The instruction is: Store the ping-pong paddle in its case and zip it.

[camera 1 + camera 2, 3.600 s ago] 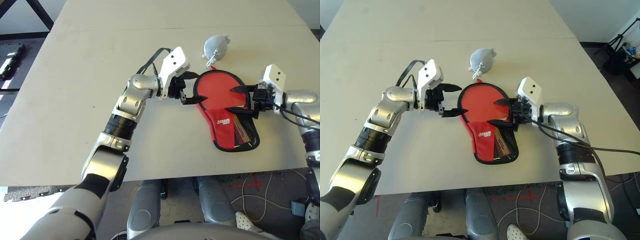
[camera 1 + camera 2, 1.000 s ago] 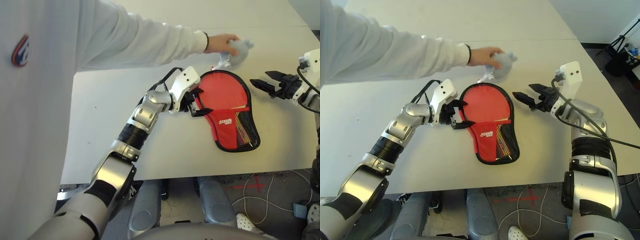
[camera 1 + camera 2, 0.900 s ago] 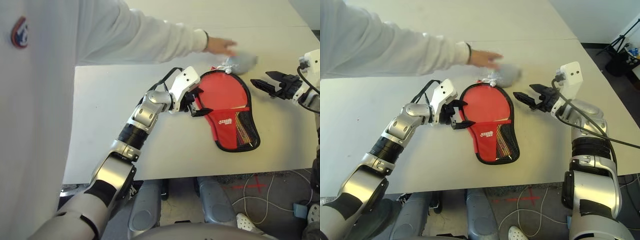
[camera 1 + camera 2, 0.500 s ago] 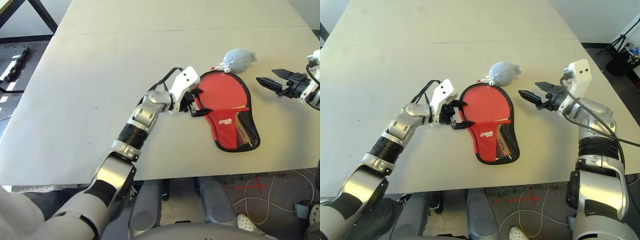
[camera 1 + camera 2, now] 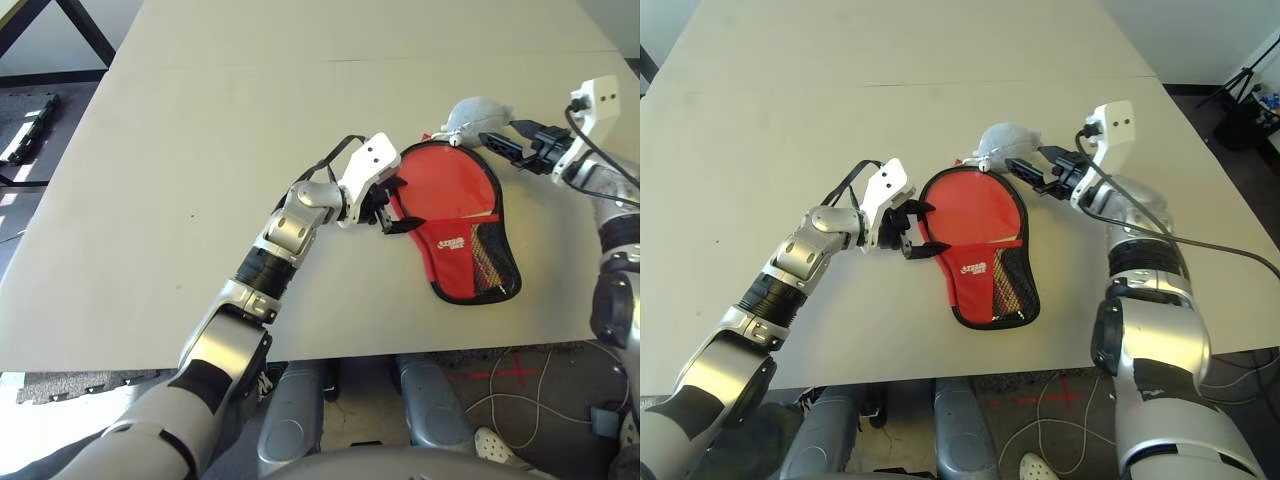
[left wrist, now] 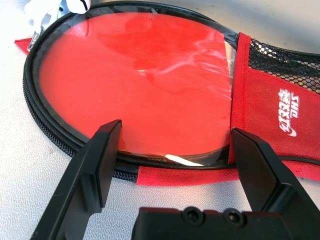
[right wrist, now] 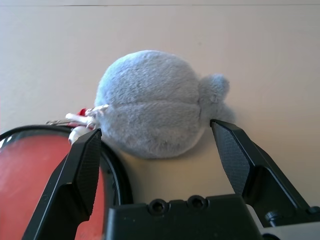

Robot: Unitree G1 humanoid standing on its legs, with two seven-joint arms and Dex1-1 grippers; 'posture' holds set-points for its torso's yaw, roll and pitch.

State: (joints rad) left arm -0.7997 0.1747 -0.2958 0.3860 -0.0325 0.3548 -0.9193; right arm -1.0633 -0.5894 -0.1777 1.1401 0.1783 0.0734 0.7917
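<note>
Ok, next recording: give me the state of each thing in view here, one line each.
ping-pong paddle: lying inside the case, red face up.
case: flat on the table, zipped shut.
grey plush lump: resting on the table at the case's rounded end, ungripped.
left claw: open, at the case's edge, holding nothing.
right claw: open, fingers either side of the plush lump.

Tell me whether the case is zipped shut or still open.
Zipped shut. The case lies spread flat on the table, with the paddle face visible inside its black zip edging and a clear plastic window over it.
</note>
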